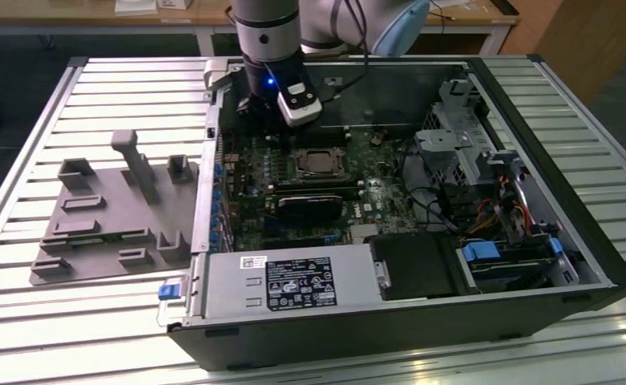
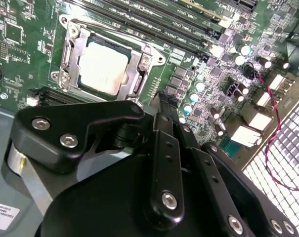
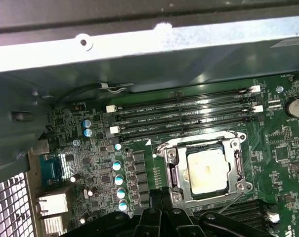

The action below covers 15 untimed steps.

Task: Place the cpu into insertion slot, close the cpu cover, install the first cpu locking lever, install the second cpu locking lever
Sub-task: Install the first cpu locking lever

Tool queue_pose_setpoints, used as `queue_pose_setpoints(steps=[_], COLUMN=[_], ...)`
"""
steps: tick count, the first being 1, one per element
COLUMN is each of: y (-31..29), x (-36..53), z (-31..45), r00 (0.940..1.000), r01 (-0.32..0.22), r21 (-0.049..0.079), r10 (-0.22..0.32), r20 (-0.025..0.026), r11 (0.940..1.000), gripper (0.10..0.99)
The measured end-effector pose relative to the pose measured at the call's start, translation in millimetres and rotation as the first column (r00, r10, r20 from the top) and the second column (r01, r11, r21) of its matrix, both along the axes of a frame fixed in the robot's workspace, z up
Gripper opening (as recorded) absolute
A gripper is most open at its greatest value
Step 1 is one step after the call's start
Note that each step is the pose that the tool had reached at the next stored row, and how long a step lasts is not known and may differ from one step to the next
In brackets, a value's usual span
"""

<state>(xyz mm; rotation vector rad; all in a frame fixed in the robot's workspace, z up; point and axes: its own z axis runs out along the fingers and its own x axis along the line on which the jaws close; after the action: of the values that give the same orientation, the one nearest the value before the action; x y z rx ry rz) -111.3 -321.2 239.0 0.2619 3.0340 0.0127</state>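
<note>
Exterior view gives us an open computer case (image 1: 569, 241) lying on a slatted metal worktop (image 1: 98, 80), with a grey moulded fixture (image 1: 98, 216) on the worktop at the exterior view's left. The arm (image 1: 264, 24) comes down from the upper middle of the frame. Its hand (image 1: 257, 120) hangs inside the case over the green circuit board (image 1: 248, 184), just above and to the left of the insertion slot (image 1: 291, 163) in the picture.

We see the cpu (image 1: 315, 163) already seated in that slot, its pale metal top facing up. In both wrist views the cpu (image 2: 104, 66) (image 3: 206, 170) lies flat in the socket. The cpu cover (image 2: 71, 52) (image 3: 236, 165) is down around it, so the chip shows through the window. We cannot tell from these pictures whether the locking levers are latched.

The hand (image 2: 165, 98) (image 3: 161, 193) is close beside the slot (image 3: 201, 143) but not touching it. Its fingers (image 3: 155, 202) are drawn together, and we see nothing between them. In the first wrist view the long memory slots (image 3: 189, 116) run along the far side of the socket from the hand.
</note>
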Motion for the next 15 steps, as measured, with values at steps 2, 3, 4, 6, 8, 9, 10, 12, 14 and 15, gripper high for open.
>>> queue_pose_setpoints(steps=[2,3,4,6,8,9,10,12,14,15], y=[0.0,0.0,0.0,0.0,0.0,0.0,0.0,0.0,0.0,0.0], x=[-1.3,-1.8,-2.2,-3.0,-3.9,-4.4,-5.0,-5.9,-6.9,-7.4], z=[0.0,0.0,0.0,0.0,0.0,0.0,0.0,0.0,0.0,0.0], r00=[1.0000,1.0000,1.0000,1.0000,1.0000,1.0000,1.0000,1.0000,1.0000,1.0000], r01=[0.000,0.000,0.000,0.000,0.000,0.000,0.000,0.000,0.000,0.000], r21=[0.013,0.024,0.038,0.066,0.089,0.100,0.110,0.133,0.155,0.165], r10=[0.000,0.000,0.000,0.000,0.000,0.000,0.000,0.000,0.000,0.000], r20=[0.0001,0.0001,0.0002,0.0000,0.0002,0.0000,0.0000,0.0001,0.0000,0.0001], r11=[0.9999,0.9997,0.9993,0.9978,0.9960,0.9950,0.9939,0.9911,0.9880,0.9862], gripper=[0.102,0.102,0.102,0.102,0.102,0.102,0.102,0.102,0.102,0.102])
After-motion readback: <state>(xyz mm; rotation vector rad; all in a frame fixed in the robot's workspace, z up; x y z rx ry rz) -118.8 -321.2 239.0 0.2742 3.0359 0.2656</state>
